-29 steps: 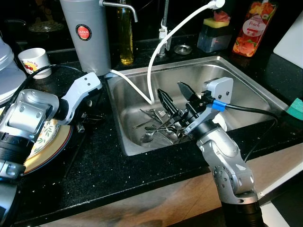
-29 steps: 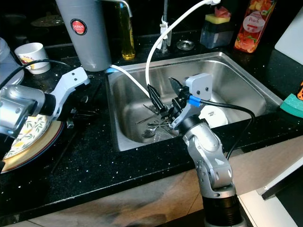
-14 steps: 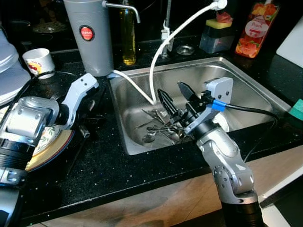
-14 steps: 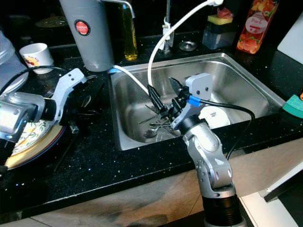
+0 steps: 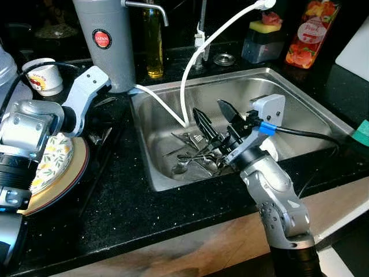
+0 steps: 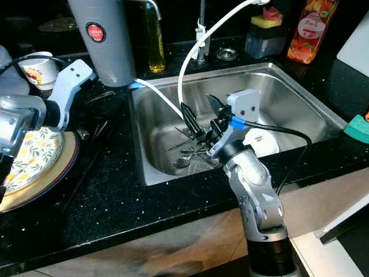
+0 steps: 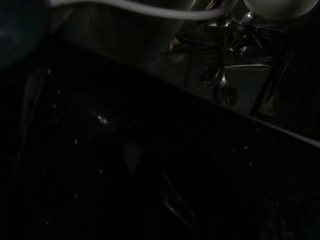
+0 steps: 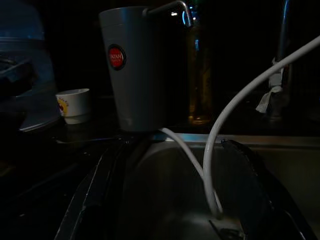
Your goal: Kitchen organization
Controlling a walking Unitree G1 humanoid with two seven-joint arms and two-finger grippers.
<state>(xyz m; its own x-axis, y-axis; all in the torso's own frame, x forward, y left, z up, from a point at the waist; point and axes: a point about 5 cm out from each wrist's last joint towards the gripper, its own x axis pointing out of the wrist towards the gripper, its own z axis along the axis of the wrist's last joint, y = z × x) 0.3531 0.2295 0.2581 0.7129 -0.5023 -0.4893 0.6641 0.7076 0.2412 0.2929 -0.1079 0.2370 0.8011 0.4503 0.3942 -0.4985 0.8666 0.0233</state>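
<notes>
Stainless steel sink (image 5: 300, 109) set in a black speckled desk (image 5: 115, 213), seen from above. A heap of cutlery (image 5: 193, 156) lies at the sink's left end, its forks and spoons crossing, most long axes running roughly from 9 to 3 o'clock. A white hose (image 5: 190, 63) curves down from 12 o'clock into the heap. The right gripper (image 5: 218, 118) hovers high above the sink, its two black fingers (image 5: 203, 123) spread wide and holding nothing. At 9 o'clock the left arm (image 5: 34, 124) reaches over a leaf-patterned plate (image 5: 55, 167); whether the left gripper's fingers are apart or together cannot be told. The right wrist view adds a grey dispenser (image 8: 135, 75) with a red badge and a small white cup (image 8: 73, 105) beside it. The dark left wrist view shows spoons (image 7: 225, 90) on the sink floor beyond the desk edge.
</notes>
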